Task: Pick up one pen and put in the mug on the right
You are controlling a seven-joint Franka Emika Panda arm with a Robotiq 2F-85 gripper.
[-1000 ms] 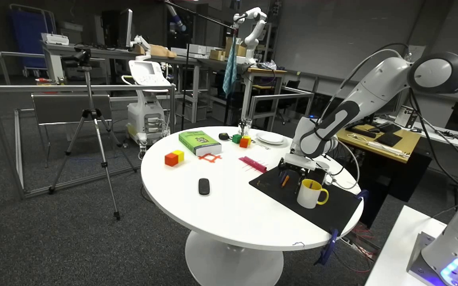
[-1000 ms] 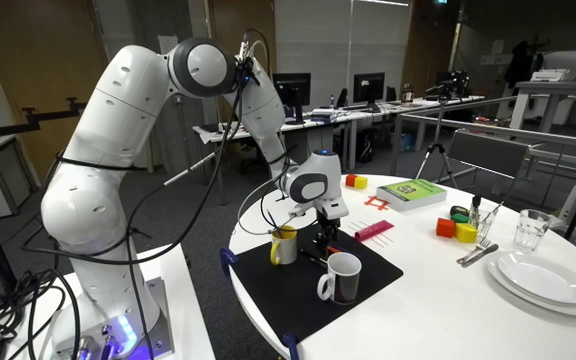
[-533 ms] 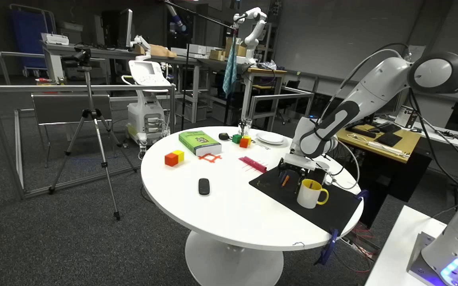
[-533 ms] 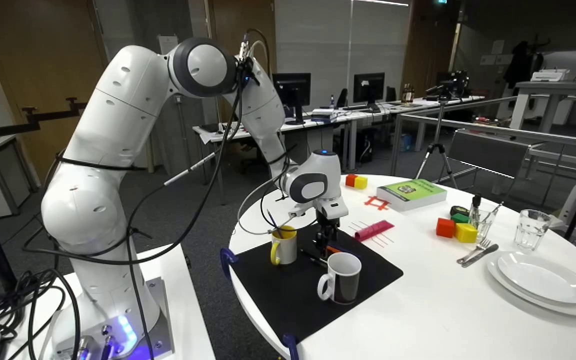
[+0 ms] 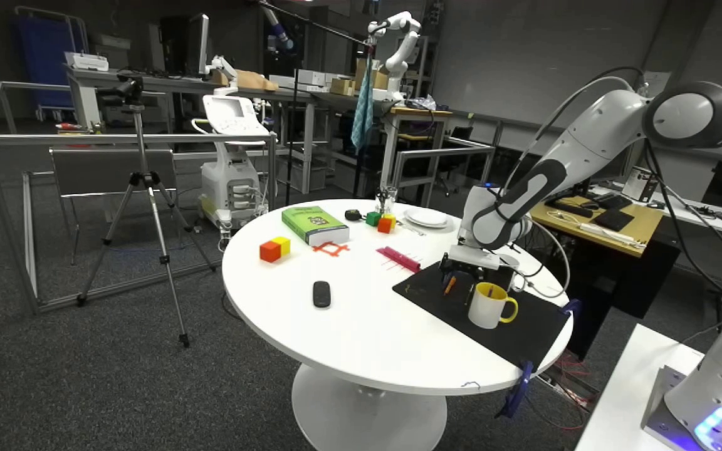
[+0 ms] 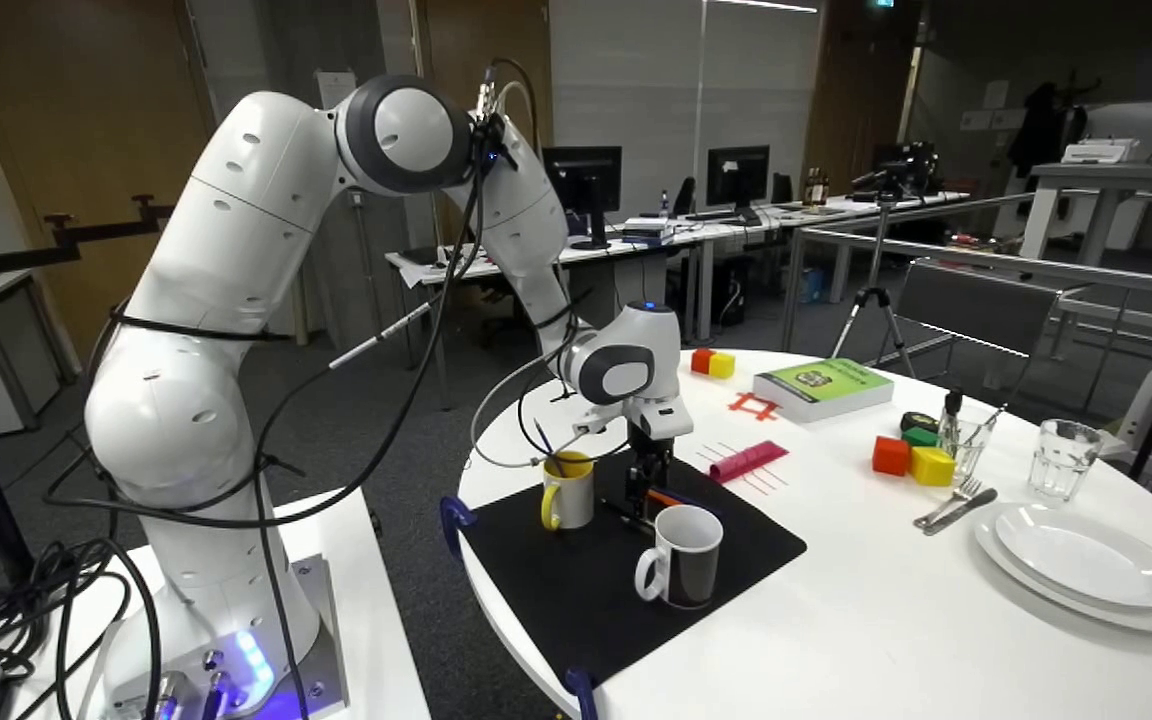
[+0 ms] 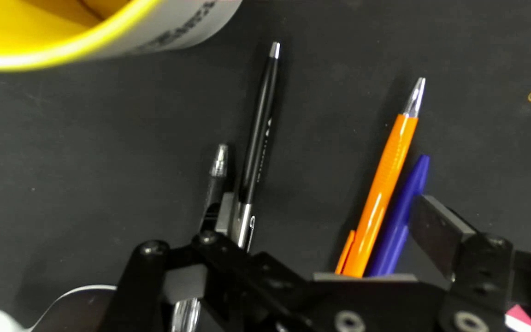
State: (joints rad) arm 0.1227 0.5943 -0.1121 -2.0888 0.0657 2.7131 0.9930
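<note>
My gripper is open over the black mat, its fingers either side of an orange pen and a blue pen. The right finger's pad is close beside the blue pen. The left finger's pad is over two dark pens, one black and silver, one with a clear tip. The gripper shows low in both exterior views. A white mug with yellow inside holds a pen. A white mug with a dark side stands nearby, partly hidden in an exterior view.
Blue clamps hold the black mat at the edge of the round white table. A pink object, coloured blocks, a green book, cutlery, glasses and plates stand further off.
My gripper has moved very slightly sideways over the mat. The pens and mugs have not visibly moved.
</note>
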